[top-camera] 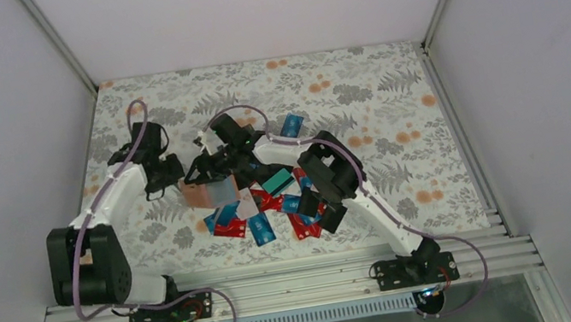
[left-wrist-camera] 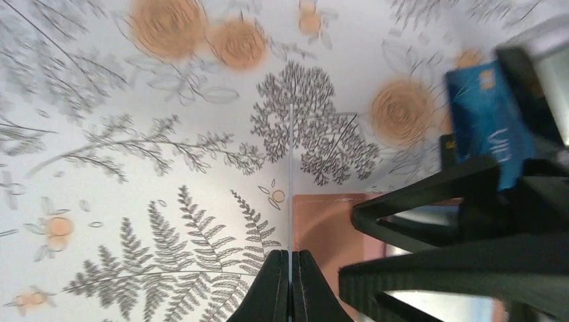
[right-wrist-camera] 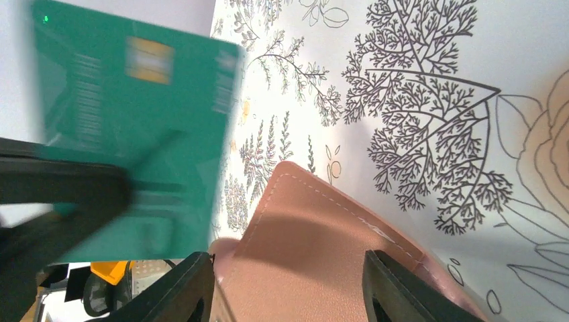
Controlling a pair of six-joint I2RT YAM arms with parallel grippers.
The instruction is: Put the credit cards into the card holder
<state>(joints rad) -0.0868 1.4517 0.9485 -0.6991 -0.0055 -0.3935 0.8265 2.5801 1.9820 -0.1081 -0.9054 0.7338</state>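
Note:
The tan card holder [right-wrist-camera: 315, 255] is tilted up off the cloth between my right gripper's [right-wrist-camera: 285, 258] spread jaws, which have not yet closed on it. The holder also appears as a tan patch [top-camera: 199, 194] and as a tan patch beside the left jaws [left-wrist-camera: 322, 225]. My left gripper [left-wrist-camera: 290, 253] is shut on a teal credit card [right-wrist-camera: 127, 127], seen edge-on as a thin line [left-wrist-camera: 290, 174]. That card hovers just left of the holder. Both grippers meet over the holder [top-camera: 181, 177] [top-camera: 210, 173]. Several more credit cards [top-camera: 265, 216] lie in a loose pile.
A lone blue card [top-camera: 291, 125] lies behind the right arm's forearm and shows again in the left wrist view [left-wrist-camera: 486, 114]. The right arm's elbow [top-camera: 327, 173] hangs over the pile. White walls and metal rails [top-camera: 283, 278] border the floral cloth [top-camera: 374, 86].

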